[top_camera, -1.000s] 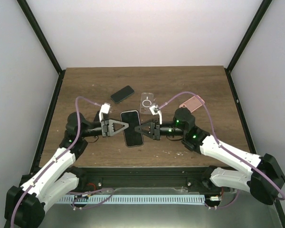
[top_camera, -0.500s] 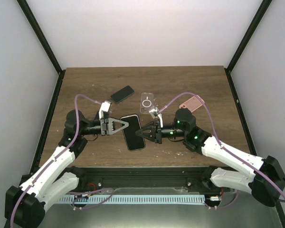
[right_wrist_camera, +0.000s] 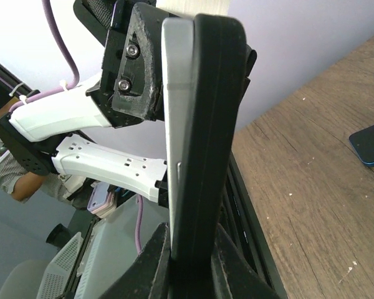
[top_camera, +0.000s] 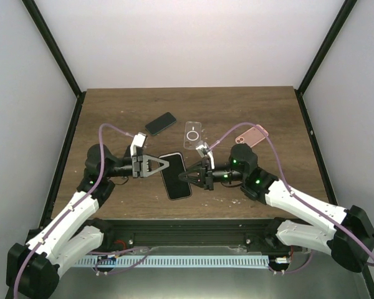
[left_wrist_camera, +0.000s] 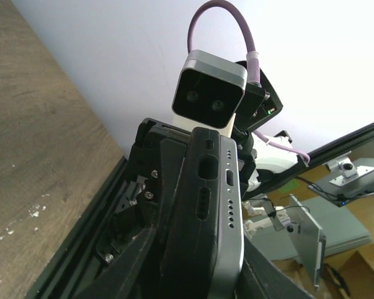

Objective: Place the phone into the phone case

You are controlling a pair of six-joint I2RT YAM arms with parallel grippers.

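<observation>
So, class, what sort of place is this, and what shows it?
Probably a robotics lab test cell: a brown wooden table boxed in by plain white panel walls, with two white-and-black robot arms bolted at its near edge, jointly holding a black phone.

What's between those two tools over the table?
The phone, gripped on either side by the left tool and right tool; the top view shows it.

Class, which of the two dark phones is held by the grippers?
The near phone, clamped between left gripper and right gripper; the far phone lies free behind.
</observation>
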